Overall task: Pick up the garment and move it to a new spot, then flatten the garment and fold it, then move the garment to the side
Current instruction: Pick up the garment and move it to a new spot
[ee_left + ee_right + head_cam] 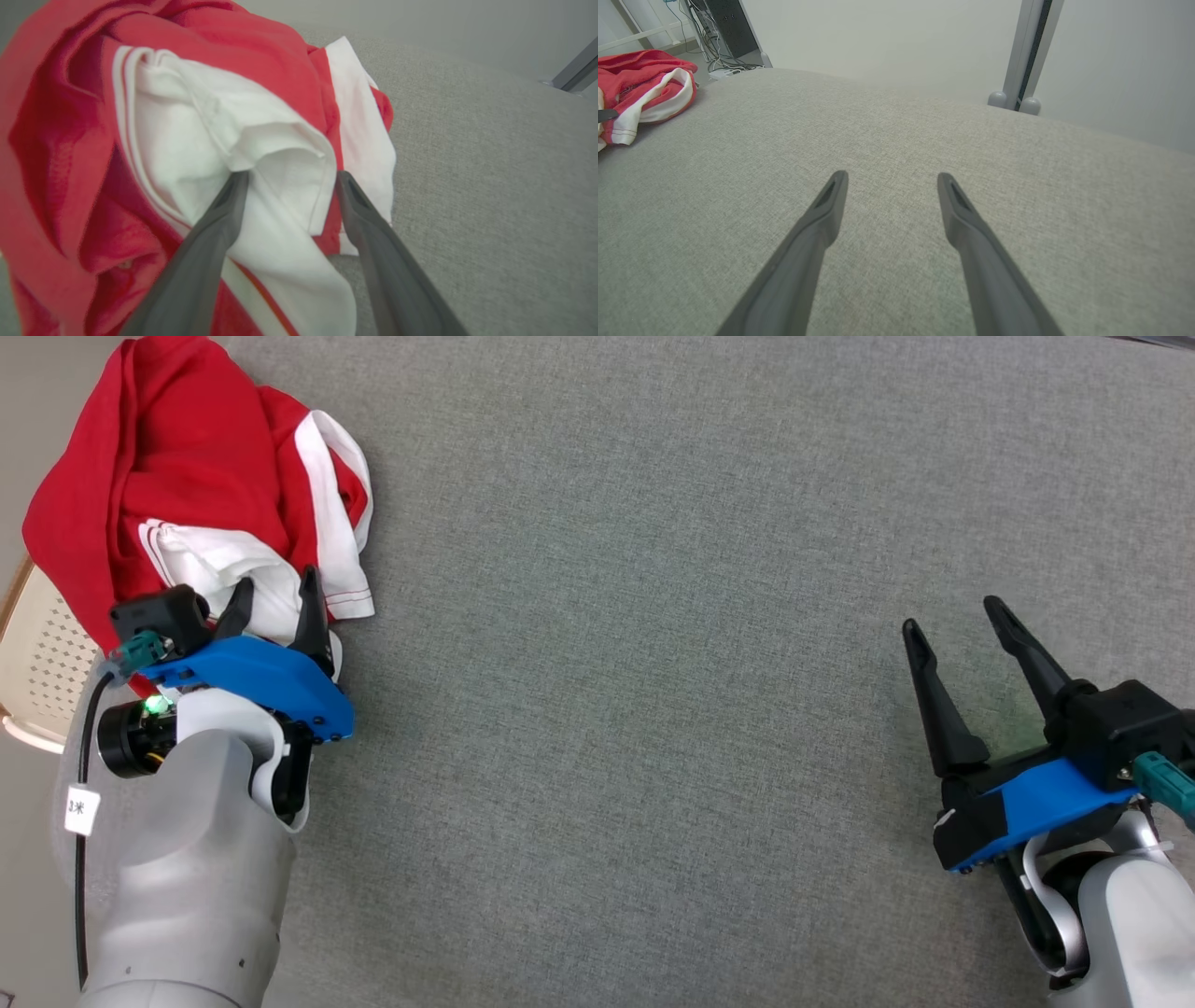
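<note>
My left gripper (pixel 277 579) is spread wide, its fingers straddling a white fold of the crumpled red-and-white cloth garment (pixel 187 476) and gripping nothing. The garment is heaped at the far-left corner of the grey felt tabletop (pixel 653 709). My right gripper (pixel 952 614) hangs splayed and empty over the tabletop's right side. A cream perforated panel (pixel 37 663) lies past the tabletop's left edge.

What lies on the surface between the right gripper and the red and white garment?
Nothing. In the head view the grey cloth surface between the right gripper and the garment is bare; the right wrist view agrees.
</note>
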Available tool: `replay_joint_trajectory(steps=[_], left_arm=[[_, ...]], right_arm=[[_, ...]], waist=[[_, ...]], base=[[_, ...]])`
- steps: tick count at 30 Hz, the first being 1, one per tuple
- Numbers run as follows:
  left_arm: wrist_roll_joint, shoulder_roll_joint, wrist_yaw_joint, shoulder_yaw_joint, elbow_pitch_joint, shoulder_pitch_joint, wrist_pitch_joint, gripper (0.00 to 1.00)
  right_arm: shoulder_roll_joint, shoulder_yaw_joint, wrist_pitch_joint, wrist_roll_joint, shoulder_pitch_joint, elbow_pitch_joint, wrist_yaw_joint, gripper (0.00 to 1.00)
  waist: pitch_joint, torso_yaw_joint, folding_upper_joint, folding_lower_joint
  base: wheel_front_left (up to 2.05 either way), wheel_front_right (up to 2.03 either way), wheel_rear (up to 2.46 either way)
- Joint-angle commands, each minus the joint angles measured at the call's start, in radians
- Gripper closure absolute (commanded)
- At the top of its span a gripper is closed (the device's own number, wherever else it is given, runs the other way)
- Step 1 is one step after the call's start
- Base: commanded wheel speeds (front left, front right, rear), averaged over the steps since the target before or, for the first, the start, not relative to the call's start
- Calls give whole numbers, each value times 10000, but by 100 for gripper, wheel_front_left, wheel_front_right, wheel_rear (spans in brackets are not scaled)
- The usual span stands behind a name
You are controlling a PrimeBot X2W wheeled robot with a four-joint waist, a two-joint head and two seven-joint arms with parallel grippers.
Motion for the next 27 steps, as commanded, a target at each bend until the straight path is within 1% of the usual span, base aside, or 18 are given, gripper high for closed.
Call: replay_joint_trajectory(steps=[1,2,3,4,7,9,10,11,14,20,27], left_arm=[[-135,37,-11,-43,323,-333,50,0],[-178,50,-13,-103,510,-418,55,31],[-276,58,-12,-138,619,-490,0,98],[-311,110,-13,-166,704,-550,-72,100],[-410,261,-15,-234,802,-558,-337,100],[-399,377,-15,-262,690,-373,-485,100],[-273,505,-16,-287,482,-126,-542,100],[-219,534,-16,-226,160,-26,-557,100],[61,719,171,19,-970,644,-554,100],[743,636,549,372,-3410,2514,-558,100],[1196,534,785,82,-5486,4469,-502,100]], right_arm=[[-91,-58,23,-57,-132,-87,1,0],[-90,-66,14,-51,-127,-95,2,0],[-84,-80,12,-55,-119,-104,1,0],[-75,-99,11,-59,-114,-117,1,0],[-34,-138,-55,-60,-122,-81,2,0],[10,-158,-121,-40,-73,-7,1,0],[88,-210,-228,-9,46,86,2,0],[139,-260,-289,11,118,118,1,0],[272,-409,-488,92,378,274,1,0],[546,-432,-833,215,898,635,1,0],[806,-365,-988,354,1550,830,1,0]], waist=[[36,-3,-3,-2],[41,-8,-3,-2],[35,-13,-3,-2],[21,-16,-3,-2],[-111,-28,-3,-2],[-306,-45,-3,-2],[-568,-52,-3,-2],[-714,-40,-3,-2],[-1271,-56,-3,-2],[-2569,-233,-3,-2],[-3848,-681,-3,-2]], base=[[0,0,0],[0,0,0],[0,0,0],[0,0,0],[0,0,0],[0,0,0],[0,0,0],[0,0,0],[0,0,0],[0,0,0],[0,0,0]])
